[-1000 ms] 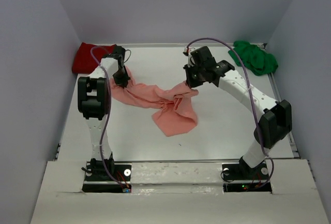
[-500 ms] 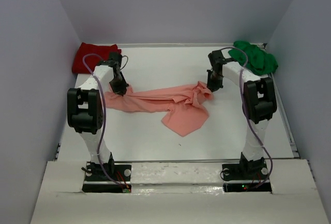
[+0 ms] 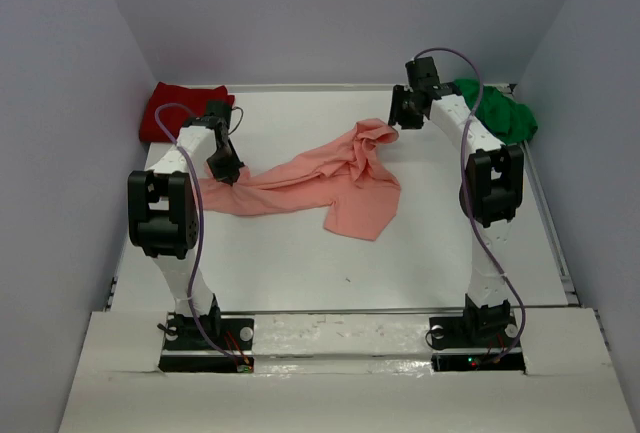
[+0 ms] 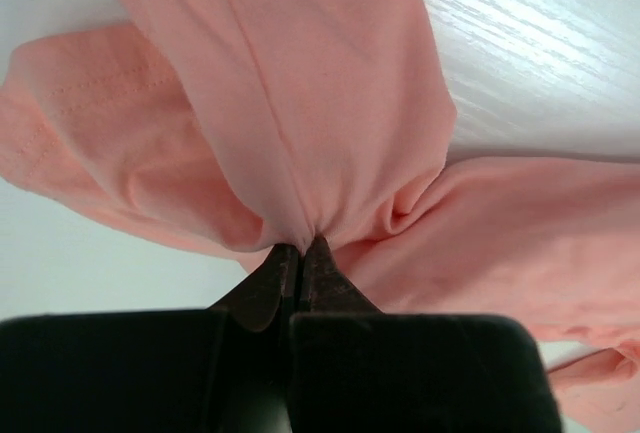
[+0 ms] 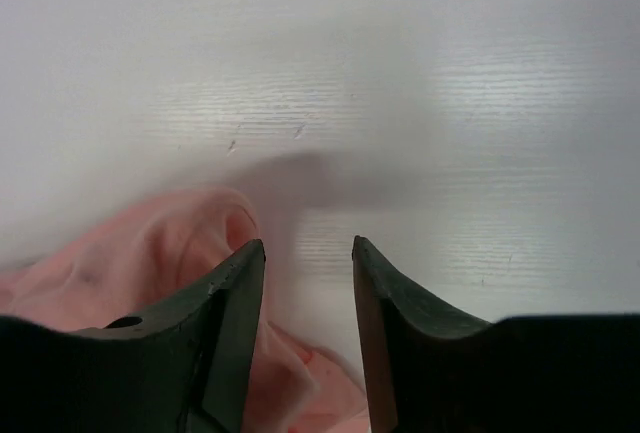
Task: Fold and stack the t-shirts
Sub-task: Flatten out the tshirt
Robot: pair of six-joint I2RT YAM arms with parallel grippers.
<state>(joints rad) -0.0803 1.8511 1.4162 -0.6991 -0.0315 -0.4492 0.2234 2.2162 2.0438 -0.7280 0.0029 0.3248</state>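
- Three soft, plain, short-sleeved cloth shirts lie on the flat white table (image 3: 430, 243): one salmon-pink t-shirt (image 3: 320, 178), one dark red t-shirt (image 3: 180, 108) and one bright green t-shirt (image 3: 500, 111).
- The salmon-pink t-shirt lies crumpled across the middle of the table. It runs as a long band from the left side up to a bunched end at the far right, with a wider flap reaching toward the near edge.
- The dark red t-shirt is a flat bundle in the far left corner, against the wall.
- The bright green t-shirt is a loose heap in the far right corner.
- Both are well apart from the pink one.
- There are two arms, each with one looping purple cable (image 3: 200, 243).
- The left gripper (image 3: 228, 171) is pinched tight on a gathered fold at the pink shirt's left end, and the cloth fans out from its tips.
- The right gripper (image 3: 400, 118) has its jaws apart with nothing between them. It is over bare table just beside the shirt's bunched far end.
- The right arm (image 3: 470, 138) crosses in front of the green heap's left edge.
- The left wrist covers the red bundle's near right corner.
- Pale grey walls (image 3: 330, 13) close three sides.
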